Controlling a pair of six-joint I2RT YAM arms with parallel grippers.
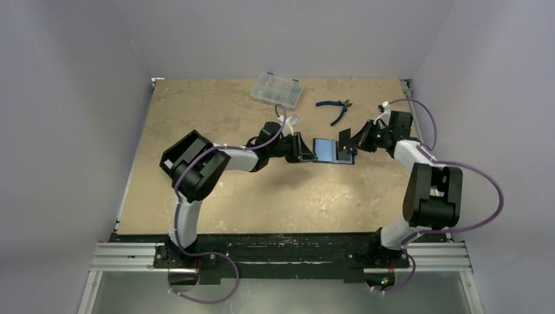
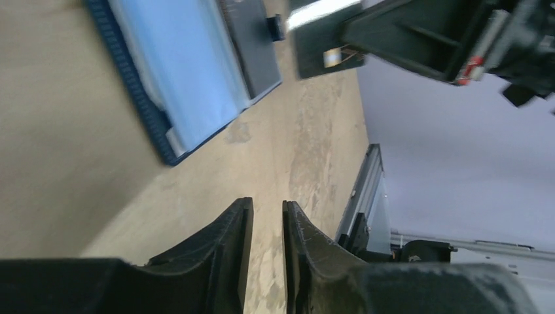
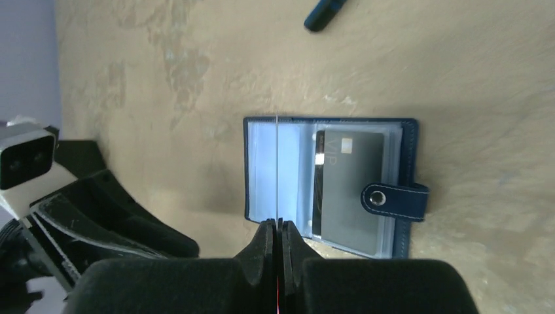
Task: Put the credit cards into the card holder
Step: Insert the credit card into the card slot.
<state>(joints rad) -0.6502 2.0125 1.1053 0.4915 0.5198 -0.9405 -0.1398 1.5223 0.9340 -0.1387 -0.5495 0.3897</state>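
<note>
The card holder [image 3: 294,176] lies open and flat on the desk [image 1: 216,118], near the middle and between the two arms. Its clear inner sleeves face up. A grey credit card [image 3: 347,183] sits in the sleeve on the snap-tab side, partly covered by the snap tab [image 3: 396,198] with its light stud [image 3: 376,196].

The right gripper [image 3: 277,229] is clamped on a second credit card [image 1: 345,138]. The right wrist view shows this card edge-on as a thin line crossing the empty sleeve. Contact between card and sleeve cannot be determined.

The left gripper [image 2: 267,216] is near the opposite edge of the holder. Its fingers are a narrow gap apart, with nothing between them.

A clear compartment case [image 1: 276,89] and blue-handled pliers [image 1: 335,108] lie farther back on the desk, well apart from the holder.
</note>
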